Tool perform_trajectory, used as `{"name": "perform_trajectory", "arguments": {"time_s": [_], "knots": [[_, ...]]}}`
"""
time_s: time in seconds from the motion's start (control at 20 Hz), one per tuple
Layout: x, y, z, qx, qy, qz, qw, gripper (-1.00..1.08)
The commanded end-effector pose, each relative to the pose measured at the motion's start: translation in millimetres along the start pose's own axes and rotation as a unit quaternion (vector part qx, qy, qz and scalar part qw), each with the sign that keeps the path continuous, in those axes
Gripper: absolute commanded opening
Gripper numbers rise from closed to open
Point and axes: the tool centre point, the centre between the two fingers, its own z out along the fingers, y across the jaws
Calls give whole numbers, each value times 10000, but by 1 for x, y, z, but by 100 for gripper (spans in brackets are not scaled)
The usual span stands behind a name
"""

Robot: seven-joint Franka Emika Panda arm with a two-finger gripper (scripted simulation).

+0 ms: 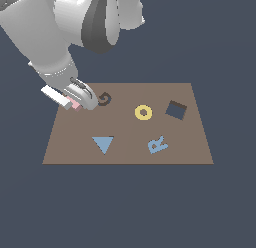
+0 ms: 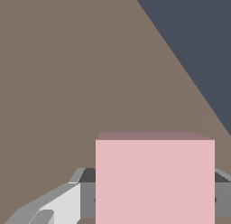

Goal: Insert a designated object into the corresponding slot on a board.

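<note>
At the board's (image 1: 200,147) far corner on the exterior view's left, beside the dark spiral (image 1: 104,99), the gripper (image 1: 77,100) brackets the pink block (image 2: 154,180); a firm clamp cannot be confirmed. You must carry it level to the square slot (image 1: 176,110) and match its edges.

Flat, even simulator light, moderately bright; no cast shadows or glare on the board (image 1: 190,147). Edges look soft and low-resolution, without distortion.
</note>
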Motion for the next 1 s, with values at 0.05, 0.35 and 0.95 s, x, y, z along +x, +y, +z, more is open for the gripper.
{"name": "perform_trajectory", "arguments": {"time_s": [0.05,0.35,0.95], "knots": [[0,0,1,0,2,4,10000,-100],[0,0,1,0,2,4,10000,-100],[17,48,-13,-70,172,265,9995,-100]]}}
